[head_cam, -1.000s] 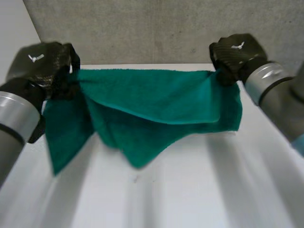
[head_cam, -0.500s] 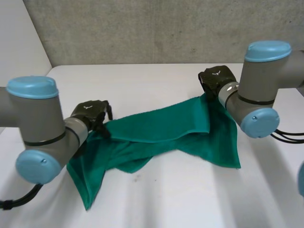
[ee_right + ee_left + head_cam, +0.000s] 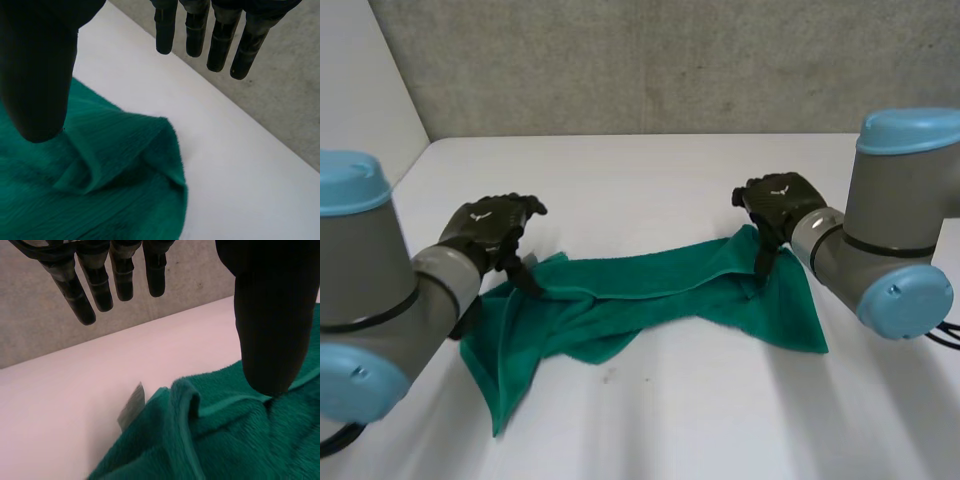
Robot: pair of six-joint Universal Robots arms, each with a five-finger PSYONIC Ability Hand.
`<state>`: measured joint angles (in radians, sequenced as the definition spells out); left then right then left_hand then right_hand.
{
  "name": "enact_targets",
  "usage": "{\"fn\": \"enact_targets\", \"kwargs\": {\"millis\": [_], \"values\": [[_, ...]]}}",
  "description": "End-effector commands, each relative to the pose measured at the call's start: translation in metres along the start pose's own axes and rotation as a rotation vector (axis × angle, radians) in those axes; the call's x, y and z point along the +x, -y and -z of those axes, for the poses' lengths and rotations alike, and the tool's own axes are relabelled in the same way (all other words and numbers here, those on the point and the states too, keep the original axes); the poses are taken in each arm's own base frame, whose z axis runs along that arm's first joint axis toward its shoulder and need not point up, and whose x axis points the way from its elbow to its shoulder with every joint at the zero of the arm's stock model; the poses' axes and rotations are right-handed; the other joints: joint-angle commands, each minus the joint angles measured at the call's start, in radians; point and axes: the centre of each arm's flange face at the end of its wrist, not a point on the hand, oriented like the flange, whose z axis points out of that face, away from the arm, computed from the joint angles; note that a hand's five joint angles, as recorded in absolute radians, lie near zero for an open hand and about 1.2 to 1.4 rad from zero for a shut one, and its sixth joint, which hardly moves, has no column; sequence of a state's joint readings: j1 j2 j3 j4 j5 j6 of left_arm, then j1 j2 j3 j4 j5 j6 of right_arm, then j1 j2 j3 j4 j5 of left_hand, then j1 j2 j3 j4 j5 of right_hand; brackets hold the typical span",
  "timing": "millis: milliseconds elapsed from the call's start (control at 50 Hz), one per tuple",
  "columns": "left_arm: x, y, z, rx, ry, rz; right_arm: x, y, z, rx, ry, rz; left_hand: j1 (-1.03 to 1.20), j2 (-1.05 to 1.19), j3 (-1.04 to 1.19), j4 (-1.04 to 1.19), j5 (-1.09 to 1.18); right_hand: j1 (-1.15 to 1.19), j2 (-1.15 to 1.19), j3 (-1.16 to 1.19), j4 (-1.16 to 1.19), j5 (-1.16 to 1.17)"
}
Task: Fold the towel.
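A second ago the green towel (image 3: 650, 300) hung stretched between both raised hands. It has since been lowered and let go, and it now lies rumpled on the white worktop (image 3: 650, 170). The left hand (image 3: 490, 228) sits at the towel's left end and the right hand (image 3: 778, 205) at its right end. Both are spread open and pinch nothing, though a thumb hovers close over the cloth. This looks like a release after a first fold, but an untidy one that probably needs smoothing. The towel's long axis runs side to side across the worktop between the hands, and a loose corner trails toward the near left.
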<state>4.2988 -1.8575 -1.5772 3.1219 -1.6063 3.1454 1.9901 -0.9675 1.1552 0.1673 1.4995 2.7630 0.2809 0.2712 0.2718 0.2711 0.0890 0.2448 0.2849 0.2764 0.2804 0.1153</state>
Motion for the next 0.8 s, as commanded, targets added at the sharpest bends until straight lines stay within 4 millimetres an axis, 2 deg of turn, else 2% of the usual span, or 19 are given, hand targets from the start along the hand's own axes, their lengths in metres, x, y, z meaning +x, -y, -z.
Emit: {"fn": "enact_targets", "kwargs": {"millis": [20,40,80,140,180,200,220,280,400,460,500,540,580,600,660,700,740,760,800], "values": [[-0.006,-0.015,0.03,-0.042,0.06,0.128,-0.007,-0.023,-0.02,-0.023,0.011,0.005,-0.02,-0.011,-0.011,-0.011,-0.003,0.181,0.141,0.149,0.145,0.136],[-0.007,-0.018,0.032,-0.05,0.067,0.147,-0.011,-0.036,-0.038,-0.024,0.012,0.01,-0.023,-0.014,-0.014,-0.014,-0.006,0.271,0.231,0.239,0.235,0.226],[-0.008,-0.028,0.039,-0.086,0.09,0.216,-0.011,-0.038,-0.041,-0.023,0.01,0.011,-0.026,-0.017,-0.017,-0.016,-0.009,0.295,0.255,0.263,0.259,0.25],[-0.01,-0.039,0.043,-0.122,0.112,0.273,-0.014,-0.051,-0.055,-0.038,0.013,0.01,-0.023,-0.014,-0.014,-0.014,-0.006,0.523,0.483,0.492,0.488,0.478],[-0.011,-0.042,0.043,-0.13,0.117,0.288,-0.015,-0.054,-0.06,-0.04,0.013,0.008,-0.023,-0.014,-0.014,-0.014,-0.006,0.831,0.791,0.8,0.796,0.786],[-0.011,-0.043,0.042,-0.133,0.12,0.294,-0.015,-0.054,-0.06,-0.04,0.013,0.008,-0.023,-0.014,-0.014,-0.014,-0.006,0.832,0.792,0.801,0.797,0.787],[-0.012,-0.045,0.041,-0.144,0.126,0.301,-0.012,-0.052,-0.061,-0.032,0.005,0.001,-0.02,-0.011,-0.011,-0.011,-0.003,1.148,1.108,1.117,1.113,1.103],[-0.013,-0.051,0.039,-0.166,0.133,0.301,-0.009,-0.047,-0.06,-0.013,-0.007,-0.007,-0.018,-0.008,-0.008,-0.008,0.0,1.151,1.111,1.12,1.116,1.106],[-0.011,-0.072,0.029,-0.242,0.152,0.285,0.01,0.001,-0.027,0.113,-0.058,-0.015,0.009,0.019,0.018,0.019,0.026,1.151,1.111,1.12,1.116,1.106],[-0.015,-0.077,0.024,-0.245,0.192,0.274,0.019,0.029,-0.004,0.182,-0.083,-0.011,0.021,0.03,0.03,0.03,0.038,1.151,1.111,1.12,1.116,1.106],[-0.016,-0.078,0.022,-0.241,0.207,0.272,0.021,0.035,0.001,0.198,-0.089,-0.009,0.029,0.039,0.039,0.039,0.047,1.151,1.111,1.12,1.116,1.106],[-0.021,-0.078,0.017,-0.22,0.266,0.267,0.031,0.057,0.022,0.255,-0.124,-0.004,0.062,0.071,0.071,0.071,0.079,1.151,1.111,1.12,1.116,1.106],[-0.022,-0.078,0.016,-0.216,0.278,0.266,0.036,0.062,0.027,0.267,-0.139,-0.002,0.076,0.086,0.086,0.086,0.094,1.151,1.111,1.12,1.116,1.106],[-0.024,-0.077,0.012,-0.194,0.297,0.262,0.052,0.069,0.037,0.285,-0.182,0.008,0.143,0.153,0.152,0.153,0.161,1.151,1.111,1.12,1.116,1.106],[-0.026,-0.077,0.011,-0.19,0.302,0.257,0.071,0.077,0.048,0.301,-0.233,0.013,0.179,0.189,0.188,0.189,0.196,1.151,1.111,1.12,1.116,1.106],[-0.026,-0.079,0.012,-0.195,0.304,0.256,0.086,0.08,0.058,0.295,-0.274,0.04,0.437,0.446,0.446,0.447,0.454,1.151,1.111,1.12,1.116,1.106],[-0.027,-0.08,0.012,-0.198,0.305,0.255,0.09,0.078,0.063,0.272,-0.286,0.072,0.598,0.608,0.607,0.608,0.616,1.151,1.111,1.12,1.116,1.106],[-0.027,-0.08,0.014,-0.198,0.304,0.254,0.092,0.074,0.066,0.236,-0.289,0.111,0.808,0.818,0.817,0.818,0.826,1.151,1.111,1.12,1.116,1.106],[-0.026,-0.08,0.015,-0.2,0.298,0.253,0.092,0.069,0.067,0.191,-0.287,0.163,1.062,1.071,1.071,1.072,1.079,1.151,1.111,1.12,1.116,1.106]]}}
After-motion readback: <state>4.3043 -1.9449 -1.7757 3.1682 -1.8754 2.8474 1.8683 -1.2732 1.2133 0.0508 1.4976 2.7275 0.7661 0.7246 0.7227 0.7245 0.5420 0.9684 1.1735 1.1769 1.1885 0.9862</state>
